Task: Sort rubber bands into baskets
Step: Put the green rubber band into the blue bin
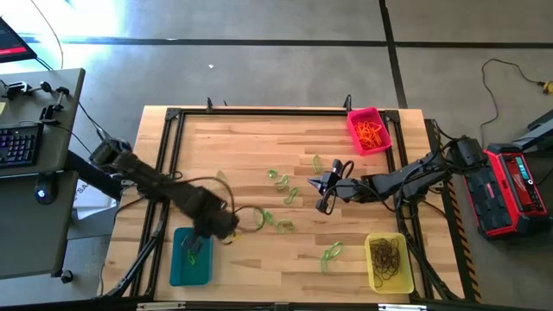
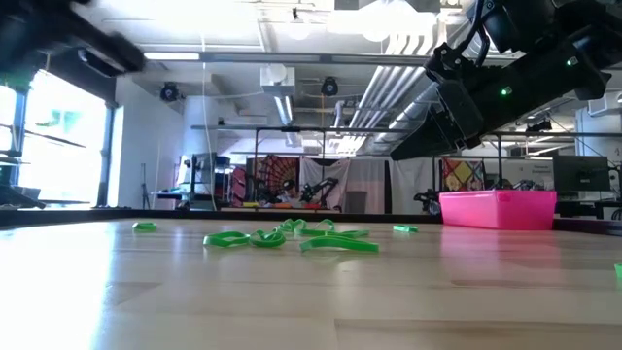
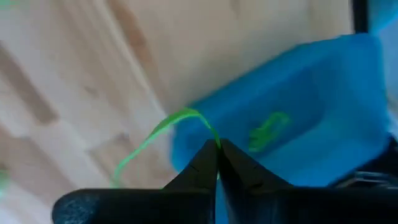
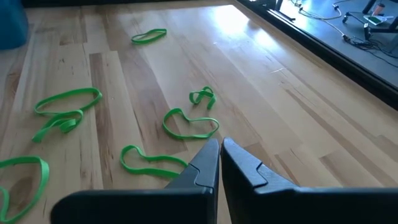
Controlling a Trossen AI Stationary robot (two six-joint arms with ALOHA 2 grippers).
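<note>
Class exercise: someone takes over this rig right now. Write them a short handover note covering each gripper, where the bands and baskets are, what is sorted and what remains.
Left gripper: jaws shut on a green rubber band, beside the teal basket, which already holds one green band.
Right gripper: jaws shut, empty, above mid-table.
Pink basket holds orange bands; yellow basket holds dark bands.
Left to do: drop the held band in teal, then collect the loose green bands scattered on the table.

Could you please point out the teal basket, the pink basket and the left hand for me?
teal basket (image 1: 175, 272), high view, bare floor near its left wall.
pink basket (image 2: 498, 209), low view, its front wall.
left hand (image 3: 217, 152), left wrist view, between its shut fingertips, pinching a green rubber band (image 3: 163, 126).
</note>
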